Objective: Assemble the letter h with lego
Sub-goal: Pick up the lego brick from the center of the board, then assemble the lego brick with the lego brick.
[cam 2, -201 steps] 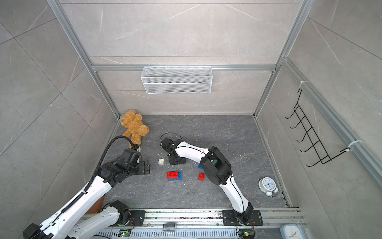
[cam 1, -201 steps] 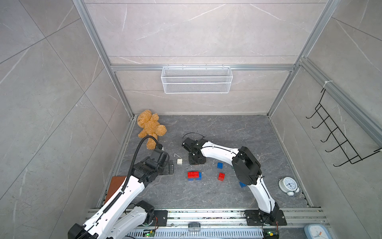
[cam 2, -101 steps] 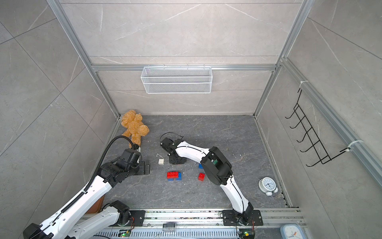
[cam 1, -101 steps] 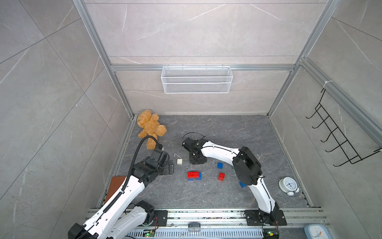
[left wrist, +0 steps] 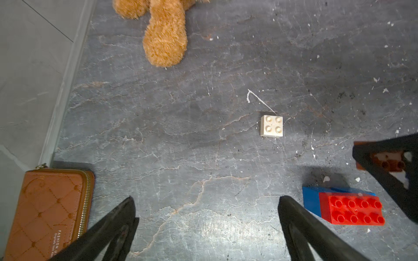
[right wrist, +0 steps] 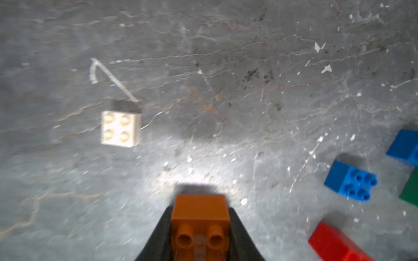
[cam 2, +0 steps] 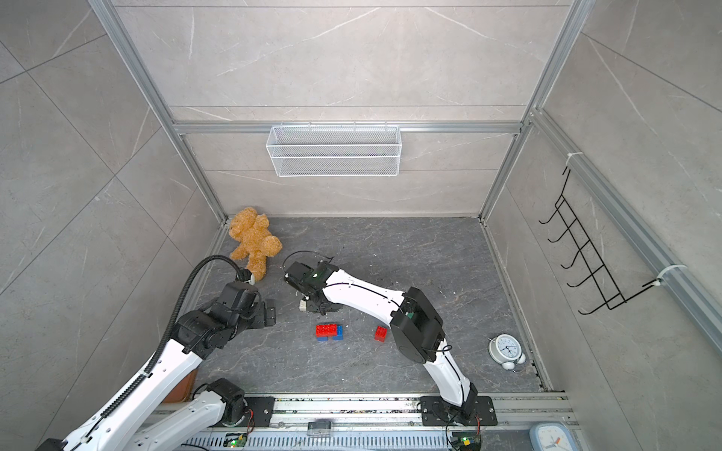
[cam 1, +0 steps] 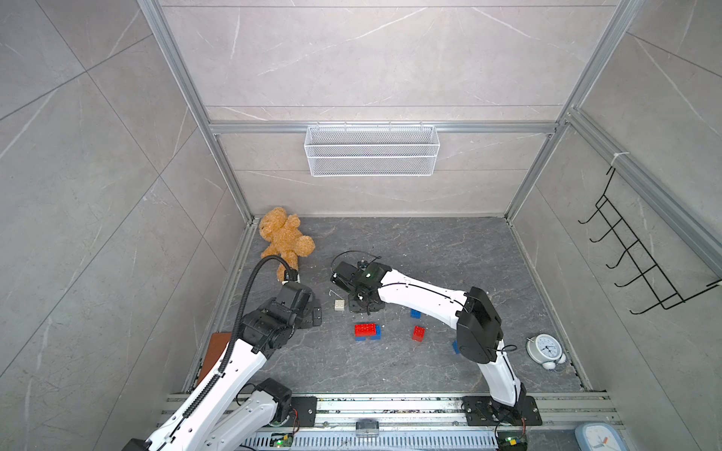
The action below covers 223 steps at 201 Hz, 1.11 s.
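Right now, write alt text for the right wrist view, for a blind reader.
The right gripper, jaws shut, holds a brown brick over the grey floor, studs toward the camera. A white brick, two blue bricks, a green brick and a red brick lie nearby.

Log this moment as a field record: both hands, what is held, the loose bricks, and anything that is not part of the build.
left hand: open, empty
right hand: shut on brown brick
white brick: loose, studs up, clear of both hands
long red brick: stacked on blue base
small red brick: loose, alone
loose blue brick: studs up, unattached
not part of build: teddy bear, wallet, alarm clock
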Tool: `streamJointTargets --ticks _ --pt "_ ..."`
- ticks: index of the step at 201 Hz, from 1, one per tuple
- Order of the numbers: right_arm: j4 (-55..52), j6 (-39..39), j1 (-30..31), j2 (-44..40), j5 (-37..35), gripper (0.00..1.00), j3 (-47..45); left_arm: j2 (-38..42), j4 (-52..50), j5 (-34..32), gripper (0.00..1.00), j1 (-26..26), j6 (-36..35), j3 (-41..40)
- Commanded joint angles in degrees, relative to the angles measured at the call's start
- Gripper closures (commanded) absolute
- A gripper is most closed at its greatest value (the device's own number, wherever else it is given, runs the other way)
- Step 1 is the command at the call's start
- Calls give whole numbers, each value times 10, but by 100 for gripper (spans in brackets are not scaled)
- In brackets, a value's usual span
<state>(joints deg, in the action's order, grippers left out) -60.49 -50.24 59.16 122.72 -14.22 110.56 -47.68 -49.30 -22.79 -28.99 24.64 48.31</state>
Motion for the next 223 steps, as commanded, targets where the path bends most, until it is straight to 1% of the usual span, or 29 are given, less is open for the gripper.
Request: streamJointTargets --ticks 1,26,58,78,126,223 --pt "-78 -39 23 -11 -17 100 34 31 -14 -39 0 0 5 14" --pt "-92 -58 39 -7 12 100 43 85 22 -27 1 -1 -18 -13" --pt "-64 -70 49 -22 38 100 9 161 75 -2 1 -1 -46 -60" --pt "-46 -69 49 -29 52 100 -12 192 90 -3 1 -1 -60 -74" --pt "-30 -61 49 -22 73 100 -28 174 80 -13 1 -1 -52 -67" --pt "-47 -64 47 9 64 100 -11 174 79 -15 1 -1 -49 -67"
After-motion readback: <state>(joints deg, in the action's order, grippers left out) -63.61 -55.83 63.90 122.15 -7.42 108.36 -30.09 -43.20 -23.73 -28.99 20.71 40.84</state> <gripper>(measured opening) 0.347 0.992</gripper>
